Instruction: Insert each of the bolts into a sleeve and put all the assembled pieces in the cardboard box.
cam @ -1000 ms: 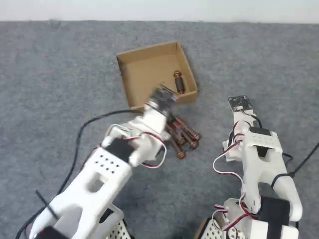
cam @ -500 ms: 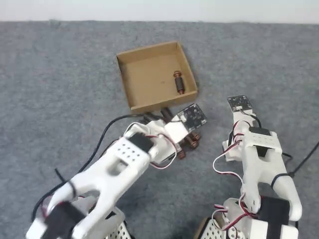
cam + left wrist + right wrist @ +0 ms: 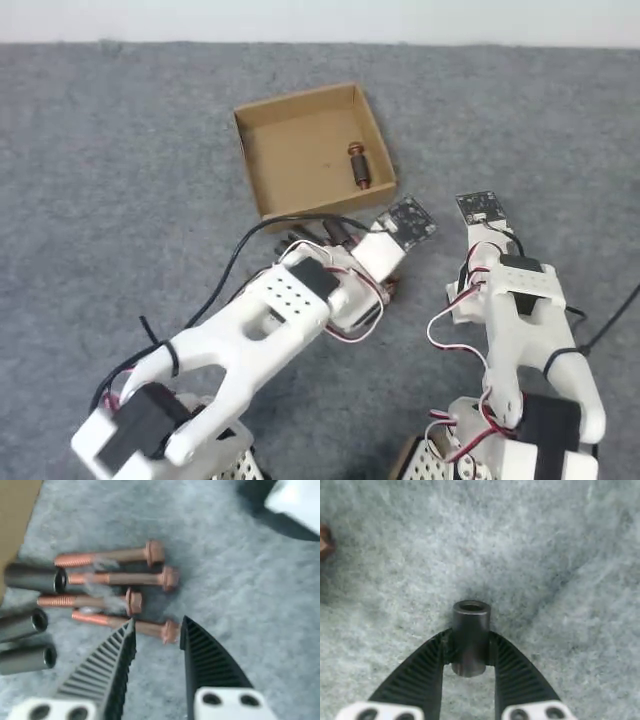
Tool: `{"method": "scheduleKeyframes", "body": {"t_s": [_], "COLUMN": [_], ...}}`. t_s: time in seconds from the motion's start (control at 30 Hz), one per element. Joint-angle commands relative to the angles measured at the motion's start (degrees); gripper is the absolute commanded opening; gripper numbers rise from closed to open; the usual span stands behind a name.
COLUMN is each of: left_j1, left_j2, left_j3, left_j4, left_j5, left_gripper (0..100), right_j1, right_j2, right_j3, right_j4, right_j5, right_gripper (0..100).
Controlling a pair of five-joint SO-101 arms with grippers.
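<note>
The left gripper [image 3: 157, 625] has its fingers [image 3: 112, 660] moderately open, straddling the head end of the nearest bolt [image 3: 100, 619] without clearly touching it. The step in hand looks like picking a bolt. Next it must close on the shank, lift, and line up with the upright sleeve [image 3: 471, 630] clamped in the right gripper [image 3: 470, 640]. Three more bolts [image 3: 117, 578] and the loose sleeves [image 3: 27, 657] lie on the carpet [image 3: 120, 200] by the cardboard box [image 3: 300, 100], which holds one assembled piece [image 3: 358, 166].
</note>
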Motion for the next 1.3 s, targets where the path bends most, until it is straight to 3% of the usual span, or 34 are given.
{"method": "scheduleKeyframes", "body": {"t_s": [0.0, 0.3, 0.83, 1.03, 1.27], "left_j1": [-2.0, -2.9, -3.3, -9.9, -12.7], "left_j2": [4.6, 14.2, 14.1, 14.7, 14.9], "left_j3": [-4.0, -9.3, -13.7, -17.5, -16.7], "left_j4": [0.4, 2.3, 8.4, 6.6, 6.6], "left_j5": [1.7, 4.8, 5.1, 19.2, 22.3], "left_gripper": [13, 13, 13, 14, 14], "right_j1": [-0.7, -0.7, -0.7, -1.5, -1.5], "right_j2": [-3.0, -3.0, -3.0, -3.0, -3.0], "right_j3": [-0.1, -0.1, -0.1, 0.0, 0.1], "right_j4": [-1.3, -1.3, -1.4, -1.4, -2.0], "right_j5": [1.0, 0.9, 1.1, 1.1, 1.1], "right_gripper": [0.7, 0.7, 0.7, 0.7, 0.7]}}
